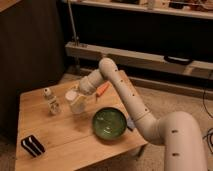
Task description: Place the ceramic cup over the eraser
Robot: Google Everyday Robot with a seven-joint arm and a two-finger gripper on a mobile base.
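Note:
The ceramic cup (pixel 76 104) is a small white tumbler above the middle of the wooden table (pixel 65 142), just right of a small bottle. My gripper (pixel 75 96) comes down onto the cup's rim from the upper right and is shut on it. The cup's base is clear of the tabletop. The eraser (pixel 32 145), a black block with white stripes, lies at the table's front left corner, well apart from the cup and gripper.
A clear bottle with a white cap (pixel 51 101) stands immediately left of the cup. A green bowl (pixel 110 123) sits to the right front. An orange object (pixel 102 89) lies behind the arm. A blue-grey pad (pixel 130 124) peeks out beside the bowl. Shelving lies behind the table.

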